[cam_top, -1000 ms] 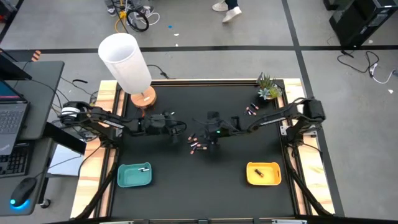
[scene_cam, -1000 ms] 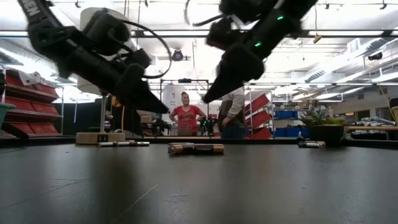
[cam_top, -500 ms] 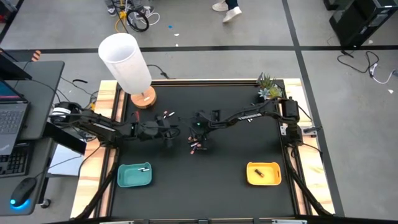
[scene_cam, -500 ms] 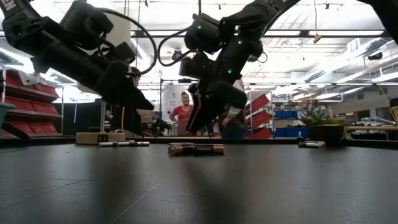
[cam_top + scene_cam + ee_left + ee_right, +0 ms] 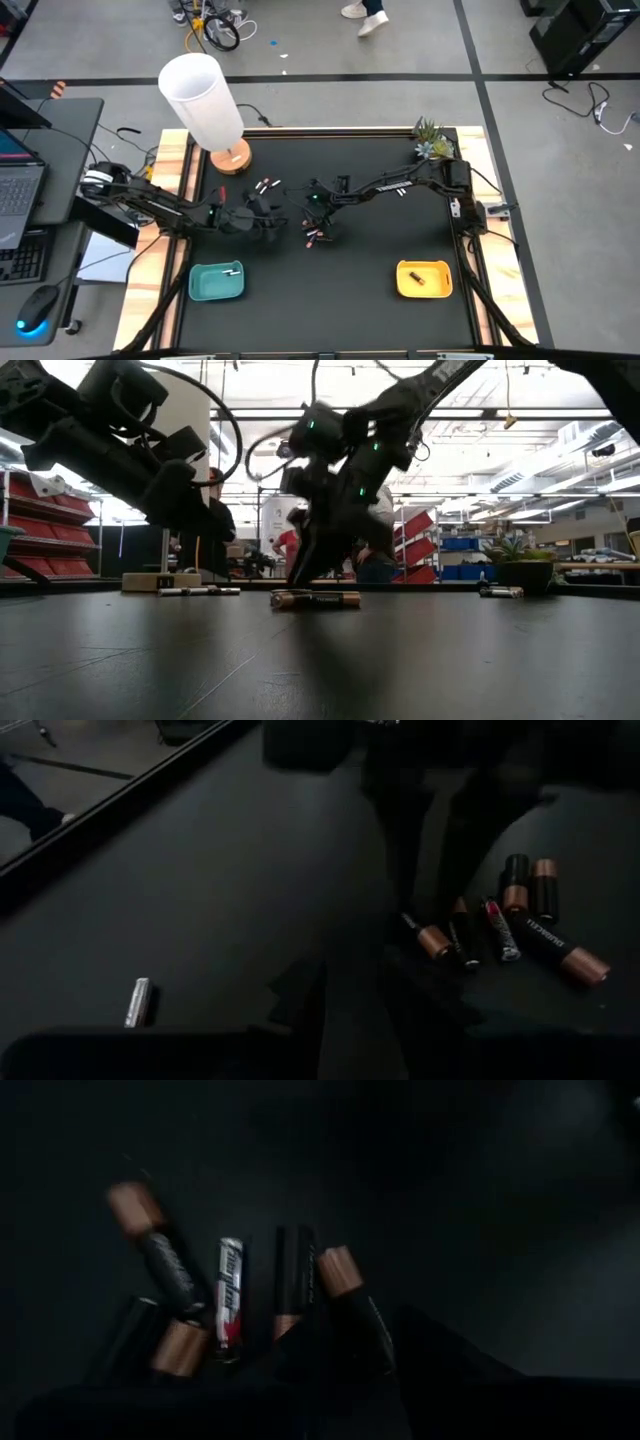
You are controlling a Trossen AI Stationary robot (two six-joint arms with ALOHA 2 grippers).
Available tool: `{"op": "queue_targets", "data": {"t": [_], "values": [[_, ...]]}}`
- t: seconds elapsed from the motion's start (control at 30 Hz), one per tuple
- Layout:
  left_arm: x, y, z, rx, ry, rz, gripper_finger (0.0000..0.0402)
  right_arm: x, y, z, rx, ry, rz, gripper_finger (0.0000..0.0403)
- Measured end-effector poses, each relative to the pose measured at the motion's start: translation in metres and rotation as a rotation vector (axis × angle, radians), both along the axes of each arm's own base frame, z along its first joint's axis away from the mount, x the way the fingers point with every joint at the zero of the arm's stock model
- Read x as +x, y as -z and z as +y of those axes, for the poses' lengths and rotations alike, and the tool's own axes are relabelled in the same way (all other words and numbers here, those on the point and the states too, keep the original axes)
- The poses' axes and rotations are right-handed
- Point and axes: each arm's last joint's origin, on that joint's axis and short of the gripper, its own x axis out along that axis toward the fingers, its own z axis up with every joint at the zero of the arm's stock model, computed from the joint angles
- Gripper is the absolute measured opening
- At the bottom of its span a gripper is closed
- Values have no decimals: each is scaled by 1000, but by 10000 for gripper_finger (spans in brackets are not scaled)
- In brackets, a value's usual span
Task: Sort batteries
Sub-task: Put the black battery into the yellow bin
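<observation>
At the middle of the black table (image 5: 380,250), the right gripper (image 5: 318,222) is lowered over a small cluster of batteries (image 5: 318,236), its arm reaching in a long, low line from the table's right-rear corner, past the small potted plant (image 5: 430,140). In the low view this gripper (image 5: 305,565) points steeply down, its tip just above the dark battery with a copper end (image 5: 315,599) lying on its side. The right wrist view looks straight down on the cluster (image 5: 240,1295): several dark cells with copper ends and one silvery cell with red markings lie side by side, close to the dark fingertips (image 5: 330,1355). Its fingers look slightly apart around the cells, but whether they grip one I cannot tell.

The left gripper (image 5: 268,215) hangs just beside the same cluster, its arm stretched in from the left edge, raised clear of the surface in the low view (image 5: 185,510). Whether its fingers are apart or together I cannot tell.

More batteries (image 5: 266,185) lie near the lamp's wooden base (image 5: 230,158), and others (image 5: 400,190) lie under the right arm. A pale battery rests in the teal tray (image 5: 216,283), a dark one in the yellow tray (image 5: 424,279).
</observation>
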Motion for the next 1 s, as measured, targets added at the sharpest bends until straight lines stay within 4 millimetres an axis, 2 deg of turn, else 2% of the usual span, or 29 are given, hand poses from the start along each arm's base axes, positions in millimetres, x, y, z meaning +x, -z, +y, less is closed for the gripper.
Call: {"op": "queue_targets", "data": {"t": [0.37,0.47,0.67,0.77,0.9,1.0], "values": [[-1,1,-4,-13,5,5,117,1,14,-7,9,30,25,106],[-1,2,-4,-13,4,8,117,1,18,-13,62,57,38,88],[-2,2,-4,-16,2,13,117,-2,19,-25,136,118,54,26],[-2,2,-4,-16,1,16,117,-3,18,-29,116,141,54,25],[-2,2,-4,-16,2,14,117,-5,7,-31,21,195,57,25],[-1,1,-4,-11,6,3,117,-13,-17,-33,-50,242,68,25]]}}
